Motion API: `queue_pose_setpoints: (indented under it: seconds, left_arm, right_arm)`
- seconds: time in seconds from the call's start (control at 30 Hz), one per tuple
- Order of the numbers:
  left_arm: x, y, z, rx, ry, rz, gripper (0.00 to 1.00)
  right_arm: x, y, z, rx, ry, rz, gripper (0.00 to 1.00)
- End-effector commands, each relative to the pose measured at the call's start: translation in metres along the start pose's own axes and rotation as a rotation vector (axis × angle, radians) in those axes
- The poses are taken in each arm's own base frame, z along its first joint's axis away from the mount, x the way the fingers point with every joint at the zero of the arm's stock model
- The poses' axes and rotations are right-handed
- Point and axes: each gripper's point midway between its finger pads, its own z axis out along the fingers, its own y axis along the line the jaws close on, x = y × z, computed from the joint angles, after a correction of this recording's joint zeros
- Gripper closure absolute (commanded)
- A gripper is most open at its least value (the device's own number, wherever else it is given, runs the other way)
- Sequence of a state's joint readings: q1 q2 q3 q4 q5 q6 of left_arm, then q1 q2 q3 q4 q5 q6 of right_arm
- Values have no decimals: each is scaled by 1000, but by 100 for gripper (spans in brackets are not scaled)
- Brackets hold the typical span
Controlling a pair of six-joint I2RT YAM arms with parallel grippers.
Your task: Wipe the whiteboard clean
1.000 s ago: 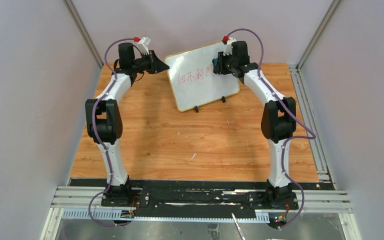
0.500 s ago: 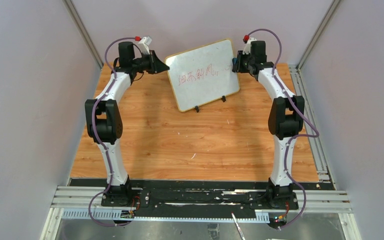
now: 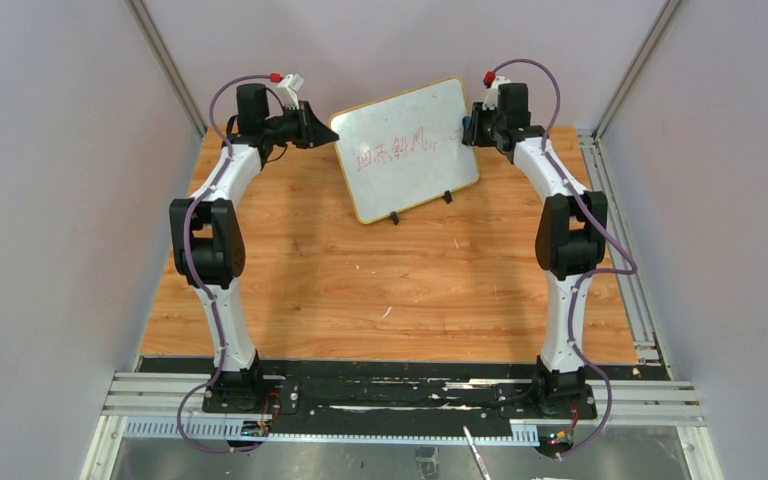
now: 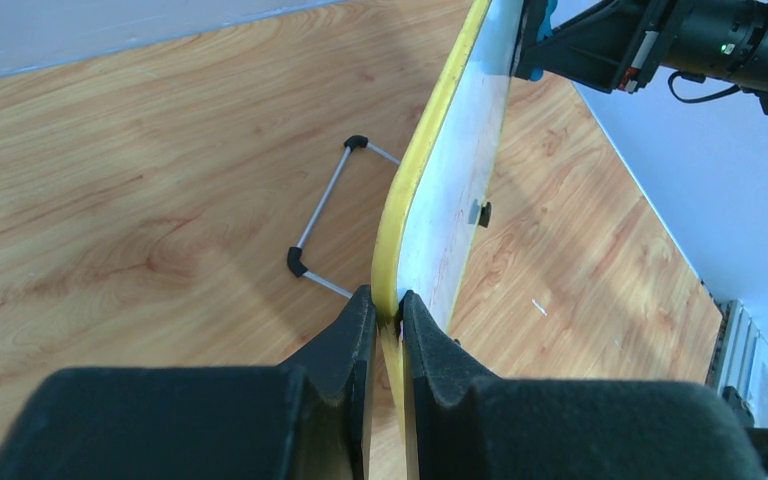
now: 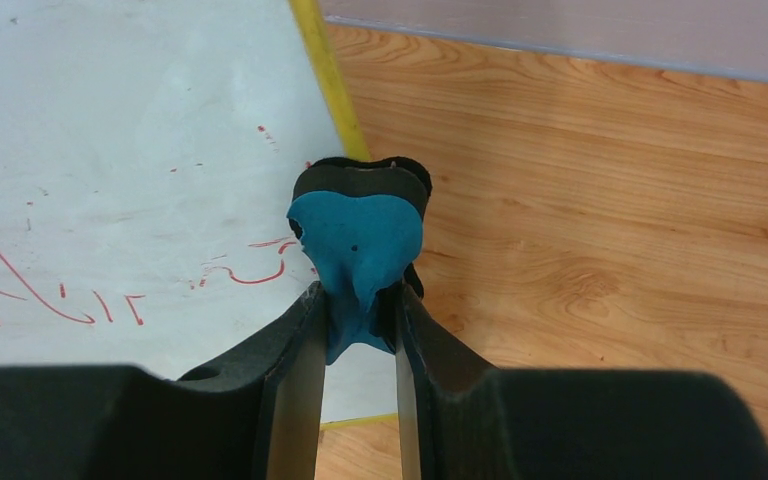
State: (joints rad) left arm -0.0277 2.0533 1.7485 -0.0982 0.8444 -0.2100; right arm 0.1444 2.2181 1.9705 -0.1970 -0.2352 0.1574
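The whiteboard [image 3: 407, 150] stands tilted at the back of the table, white with a yellow frame and red handwriting across its middle. My left gripper [image 3: 329, 133] is shut on its left edge; in the left wrist view the yellow frame [image 4: 415, 190] sits pinched between the black fingers [image 4: 345, 345]. My right gripper [image 3: 468, 131] is at the board's upper right edge, shut on a blue eraser [image 5: 358, 240]. The eraser's black felt end lies against the board's right rim [image 5: 330, 75], beside short red strokes [image 5: 250, 272].
The board's wire stand [image 4: 322, 220] props it from behind on the wood tabletop [image 3: 390, 280]. Two small black feet [image 3: 394, 217] rest on the table. Grey walls enclose the cell; metal rails [image 3: 620, 250] run along the right and near edges.
My right gripper with the eraser swept from over the handwriting to the board's right edge, then stayed there. The left gripper has held the board's left edge throughout.
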Motion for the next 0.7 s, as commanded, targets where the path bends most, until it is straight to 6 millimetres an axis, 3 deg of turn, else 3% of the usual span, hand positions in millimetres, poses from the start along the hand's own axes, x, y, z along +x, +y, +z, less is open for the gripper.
queue_pose_setpoints:
  seconds: [0.0, 0.17, 0.33, 0.47, 0.67]
  left_arm:
    - [11, 12, 6, -15, 28, 8, 100]
    - [10, 11, 6, -13, 28, 8, 100]
    - [11, 11, 6, -11, 31, 7, 100]
    - [12, 11, 6, -9, 33, 6, 100]
    - [14, 9, 5, -2, 42, 8, 100]
  right_arm:
    - [3, 46, -5, -84, -3, -27, 99]
    - [10, 79, -7, -138, -3, -38, 100]
    - [15, 100, -7, -168, -1, -58, 99]
    - [19, 87, -7, -127, 10, -67, 99]
    - [19, 45, -5, -58, 19, -33, 99]
